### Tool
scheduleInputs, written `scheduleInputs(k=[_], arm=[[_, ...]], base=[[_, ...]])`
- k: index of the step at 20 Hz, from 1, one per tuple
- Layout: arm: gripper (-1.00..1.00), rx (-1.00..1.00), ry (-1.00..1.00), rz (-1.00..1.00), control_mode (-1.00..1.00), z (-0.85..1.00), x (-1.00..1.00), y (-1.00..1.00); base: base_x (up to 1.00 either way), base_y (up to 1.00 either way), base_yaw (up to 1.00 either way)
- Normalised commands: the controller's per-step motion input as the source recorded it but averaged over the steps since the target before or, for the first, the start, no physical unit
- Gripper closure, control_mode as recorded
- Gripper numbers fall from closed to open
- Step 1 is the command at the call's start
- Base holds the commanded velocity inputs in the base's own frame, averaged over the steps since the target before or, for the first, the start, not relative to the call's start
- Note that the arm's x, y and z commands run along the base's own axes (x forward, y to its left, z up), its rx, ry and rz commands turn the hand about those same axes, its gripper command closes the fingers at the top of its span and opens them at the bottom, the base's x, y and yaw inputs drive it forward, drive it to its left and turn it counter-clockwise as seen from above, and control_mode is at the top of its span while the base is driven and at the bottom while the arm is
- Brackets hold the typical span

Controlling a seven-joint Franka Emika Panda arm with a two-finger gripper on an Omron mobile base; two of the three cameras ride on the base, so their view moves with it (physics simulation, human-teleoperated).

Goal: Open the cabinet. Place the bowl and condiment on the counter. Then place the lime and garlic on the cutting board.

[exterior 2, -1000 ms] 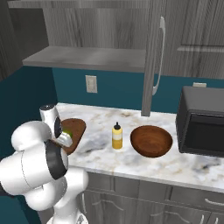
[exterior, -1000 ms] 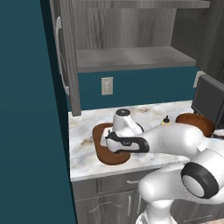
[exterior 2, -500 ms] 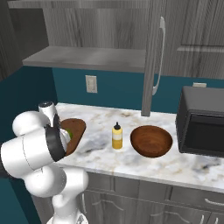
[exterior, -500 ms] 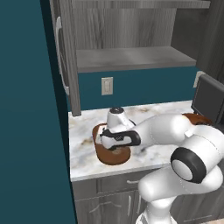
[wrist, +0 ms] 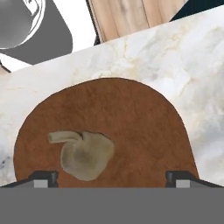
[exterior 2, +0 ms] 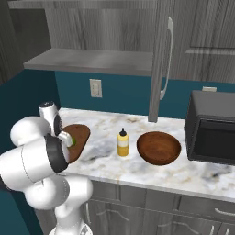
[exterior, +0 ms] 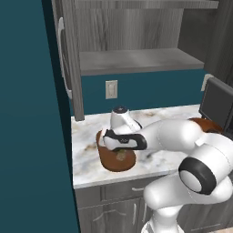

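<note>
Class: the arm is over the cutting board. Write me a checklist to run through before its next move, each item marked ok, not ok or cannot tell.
1. Cabinet door open: ok.
2. Bowl on the counter: ok.
3. Condiment upright on the counter: ok.
4. Garlic lying on the cutting board: ok.
5. Gripper fingers spread wide, clear of the garlic: ok.
6. Lime resting on the board: cannot tell, the arm hides part of it.
</note>
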Motion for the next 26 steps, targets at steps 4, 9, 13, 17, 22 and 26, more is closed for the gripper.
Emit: scheduleInputs(k=[4,9,13,17,22,26], arm=[[-1.0,0.0,0.0,0.0,-1.0,0.45,-0.1,-0.05],[-1.0,0.0,0.01,0.0,-1.0,0.35,-0.07,-0.07],[-1.0,0.0,0.03,0.0,-1.0,0.23,-0.08,-0.14],[-1.0,0.0,0.01,0.0,-1.0,0.25,-0.11,-0.15],[-1.0,0.0,0.0,0.0,-1.0,0.32,-0.17,-0.15],[-1.0,0.0,0.0,0.0,-1.0,0.36,-0.24,-0.11]], base=[[0.0,0.0,0.0],[0.0,0.0,0.0],[0.0,0.0,0.0],[0.0,0.0,0.0],[0.0,0.0,0.0],[0.0,0.0,0.0]])
